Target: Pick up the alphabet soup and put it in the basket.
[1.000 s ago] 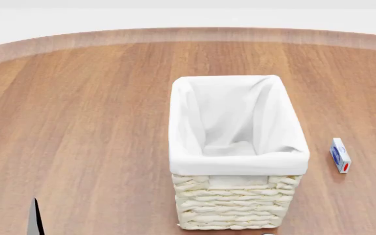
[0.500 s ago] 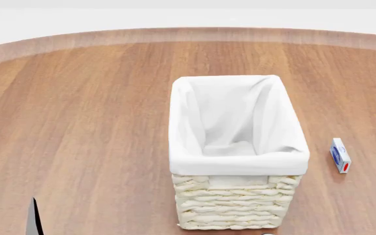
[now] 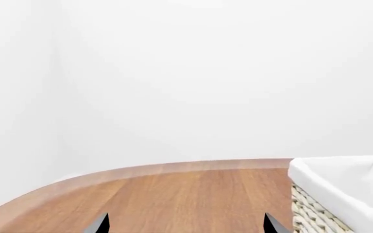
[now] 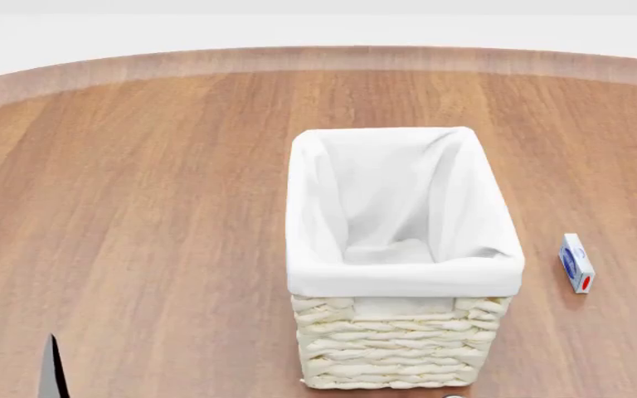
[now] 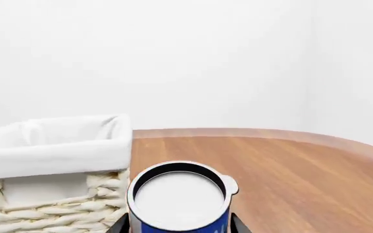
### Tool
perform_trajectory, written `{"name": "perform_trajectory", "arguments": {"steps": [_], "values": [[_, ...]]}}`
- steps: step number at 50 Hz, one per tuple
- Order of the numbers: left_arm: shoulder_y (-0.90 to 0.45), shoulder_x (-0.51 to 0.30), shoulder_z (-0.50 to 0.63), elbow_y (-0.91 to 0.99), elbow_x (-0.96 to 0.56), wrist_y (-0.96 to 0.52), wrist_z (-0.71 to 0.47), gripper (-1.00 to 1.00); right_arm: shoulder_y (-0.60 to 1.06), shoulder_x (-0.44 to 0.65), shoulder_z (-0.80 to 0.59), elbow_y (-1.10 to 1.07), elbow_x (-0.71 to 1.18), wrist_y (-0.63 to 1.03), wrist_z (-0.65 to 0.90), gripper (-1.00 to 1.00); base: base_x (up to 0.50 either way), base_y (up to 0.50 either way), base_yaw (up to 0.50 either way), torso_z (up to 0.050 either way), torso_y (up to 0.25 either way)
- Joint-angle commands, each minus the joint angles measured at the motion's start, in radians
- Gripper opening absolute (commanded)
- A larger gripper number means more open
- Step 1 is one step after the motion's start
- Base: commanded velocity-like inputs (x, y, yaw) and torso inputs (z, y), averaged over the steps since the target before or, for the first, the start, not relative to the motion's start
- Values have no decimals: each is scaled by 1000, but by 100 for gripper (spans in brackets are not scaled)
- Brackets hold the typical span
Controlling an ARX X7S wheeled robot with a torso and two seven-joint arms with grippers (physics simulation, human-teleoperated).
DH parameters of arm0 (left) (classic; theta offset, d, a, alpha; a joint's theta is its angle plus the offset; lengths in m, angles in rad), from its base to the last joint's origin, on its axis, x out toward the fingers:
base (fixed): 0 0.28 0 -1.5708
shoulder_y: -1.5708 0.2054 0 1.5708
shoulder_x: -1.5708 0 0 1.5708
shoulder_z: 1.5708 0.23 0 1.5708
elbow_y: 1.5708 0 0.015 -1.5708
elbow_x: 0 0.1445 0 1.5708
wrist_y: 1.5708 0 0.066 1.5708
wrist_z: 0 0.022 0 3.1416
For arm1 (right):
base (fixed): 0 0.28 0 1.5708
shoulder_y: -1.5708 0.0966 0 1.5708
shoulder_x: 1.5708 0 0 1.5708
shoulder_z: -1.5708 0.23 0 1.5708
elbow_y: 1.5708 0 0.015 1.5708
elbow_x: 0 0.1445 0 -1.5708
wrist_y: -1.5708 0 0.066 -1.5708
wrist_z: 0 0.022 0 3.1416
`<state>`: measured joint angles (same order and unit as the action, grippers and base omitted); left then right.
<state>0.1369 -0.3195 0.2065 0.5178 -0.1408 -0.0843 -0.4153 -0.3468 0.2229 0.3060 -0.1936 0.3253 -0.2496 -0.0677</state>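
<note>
the round brown wood-grain table carries everything in view. near its middle stands the tall rectangular cream woven wicker basket, its white cloth lining folded over the rim; nothing shows inside it but cloth. the basket is upright.

the small cylindrical alphabet soup can with the blue label and whitish top stands upright between the right gripper's two dark fingertips, which sit close against its sides and pinch it. in the right wrist view the can is just beside the basket's woven wall, outside it. the head view does not show the can.

the left gripper is spread wide, its two dark fingertips well apart with bare table between them, well to the left of the basket.

a small white-and-blue box with a red spot lies on the table to the right of the basket, apart from it.
</note>
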Motion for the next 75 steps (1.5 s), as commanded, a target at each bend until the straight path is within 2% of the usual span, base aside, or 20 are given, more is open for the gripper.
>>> {"name": "perform_trajectory", "arguments": {"steps": [1,9,21,35,50,64,75], "values": [[3,-4,-1,4,-6,-1,-5,100,24,56,8,-244,8,150,70,-100,0,0,0,0,0],[1,-6,3,6,-5,-3,-8,100,60,98,23,-357,63,237,104,-100,0,0,0,0,0],[0,-10,4,2,-8,0,-11,100,217,173,-18,-498,97,429,195,-100,0,0,0,0,1],[-1,-14,4,0,-12,4,-16,100,532,242,-154,-530,131,656,263,-100,0,0,0,0,1],[-3,-18,5,-5,-18,7,-19,100,884,226,-318,-422,118,799,274,-100,0,0,0,0,1],[-4,-21,5,-7,-20,8,-26,100,1153,145,-462,-157,49,773,228,-100,0,0,0,0,1],[-6,-22,10,-9,-21,8,-28,100,1304,80,-518,103,18,717,179,-100,0,0,0,0,0]]}}
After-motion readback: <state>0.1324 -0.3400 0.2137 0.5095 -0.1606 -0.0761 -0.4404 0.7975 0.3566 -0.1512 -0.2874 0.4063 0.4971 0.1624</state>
